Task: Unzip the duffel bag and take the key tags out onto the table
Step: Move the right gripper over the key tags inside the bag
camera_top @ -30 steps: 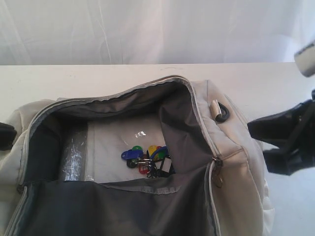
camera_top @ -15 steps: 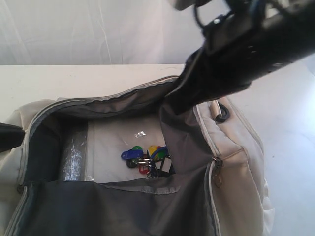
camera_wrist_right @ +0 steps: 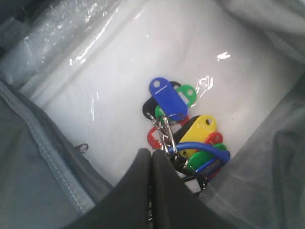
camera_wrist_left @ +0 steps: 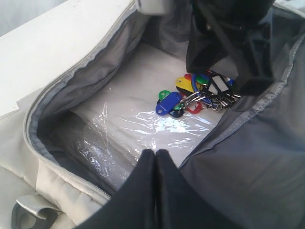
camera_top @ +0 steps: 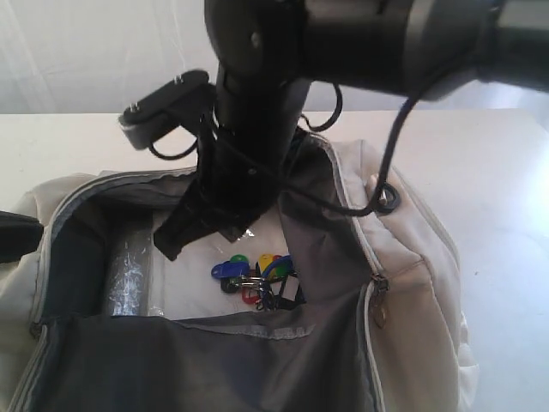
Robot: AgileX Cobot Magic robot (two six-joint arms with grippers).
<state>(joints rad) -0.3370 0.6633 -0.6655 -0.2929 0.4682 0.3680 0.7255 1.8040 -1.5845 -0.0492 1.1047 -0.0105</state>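
The cream duffel bag lies unzipped on the white table, its dark grey lining showing. The key tags, a small bunch in blue, yellow, green, red and black on metal rings, rest on the bag's floor. My right gripper reaches across into the opening, just left of the bunch. In the right wrist view this gripper is shut, its tips still well above the key tags. My left gripper is shut and empty at the bag's left end, apart from the key tags.
A clear plastic sheet covers a pale panel on the bag's floor under the tags. A crinkled plastic roll lies along the left inside. The right arm's black body hangs over the opening. A strap ring sits on the bag's right top.
The right arm swung in from the far right, crossed over the bag and dropped its gripper into the opening. The bag, the key tags and the left gripper stayed put.
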